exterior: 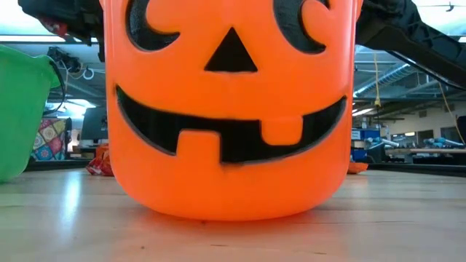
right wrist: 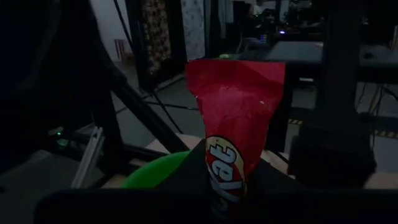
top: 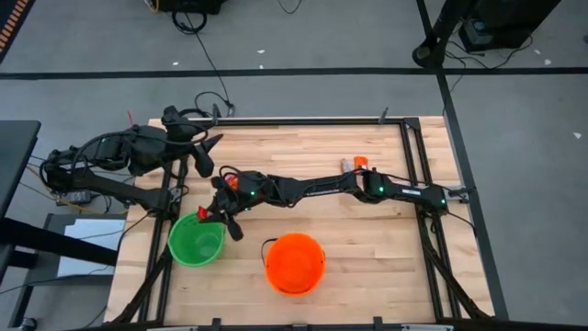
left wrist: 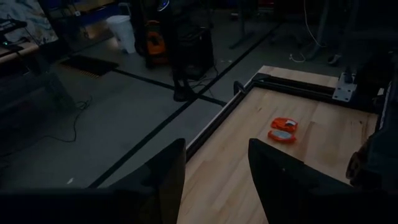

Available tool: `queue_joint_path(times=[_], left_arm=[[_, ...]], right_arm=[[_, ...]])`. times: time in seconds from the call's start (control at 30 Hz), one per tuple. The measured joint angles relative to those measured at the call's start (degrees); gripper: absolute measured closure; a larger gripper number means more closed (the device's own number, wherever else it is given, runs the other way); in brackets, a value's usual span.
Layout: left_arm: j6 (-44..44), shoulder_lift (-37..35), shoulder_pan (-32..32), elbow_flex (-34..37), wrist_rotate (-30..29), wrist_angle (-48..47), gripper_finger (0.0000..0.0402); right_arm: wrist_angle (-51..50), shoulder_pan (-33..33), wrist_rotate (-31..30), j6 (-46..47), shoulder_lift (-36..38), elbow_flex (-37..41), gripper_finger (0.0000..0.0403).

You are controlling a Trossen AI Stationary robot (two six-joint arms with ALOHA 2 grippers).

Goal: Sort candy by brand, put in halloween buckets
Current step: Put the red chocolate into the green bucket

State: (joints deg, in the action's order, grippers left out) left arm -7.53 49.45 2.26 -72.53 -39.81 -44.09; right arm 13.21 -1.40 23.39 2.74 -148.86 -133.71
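Note:
My right gripper [top: 213,213] reaches across the table to the left and is shut on a red KitKat candy [right wrist: 239,118]. It holds the candy just above the far rim of the green bucket [top: 196,240]. The candy also shows in the high view [top: 201,212]. The orange bucket [top: 295,263] stands to the right of the green one and fills the low view [exterior: 229,109]. My left gripper [top: 204,158] is open and empty, held above the table's far left corner. Two orange candies [left wrist: 283,130] lie on the table far right. My right gripper pinches the red candy by one end of its wrapper [right wrist: 225,182] between its two fingers. The rest of the wrapper sticks out past the fingertips. The fingers come from the table's right. The candy is lifted clear, over the green bucket's rim [right wrist: 152,171].
The two orange candies also show in the high view [top: 354,164] near the right arm's elbow. A wrapped candy [exterior: 100,161] lies on the table behind the orange bucket. Dark metal rails [top: 409,156] frame the wooden table top.

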Motion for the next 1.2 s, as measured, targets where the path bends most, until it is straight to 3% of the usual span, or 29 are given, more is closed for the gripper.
queue_joint_path(times=[0.17,0.5,0.77,1.2], left_arm=[[0.0,0.0,0.0,0.0,0.0,0.65,0.022],[0.0,0.0,0.0,0.0,0.0,1.02,0.022],[-0.02,0.0,0.0,0.0,-0.01,1.02,0.022],[-0.02,0.0,0.0,0.0,-0.02,1.02,0.022]], right_arm=[[0.0,-1.6,0.31,-2.54,0.0,0.0,0.0352],[3.0,-3.92,-8.83,-14.15,0.0,0.0,0.0352],[2.98,-3.9,-8.05,-13.04,-0.02,0.0,0.0346],[2.98,-3.81,-5.53,-12.99,-0.04,0.0,0.0232]])
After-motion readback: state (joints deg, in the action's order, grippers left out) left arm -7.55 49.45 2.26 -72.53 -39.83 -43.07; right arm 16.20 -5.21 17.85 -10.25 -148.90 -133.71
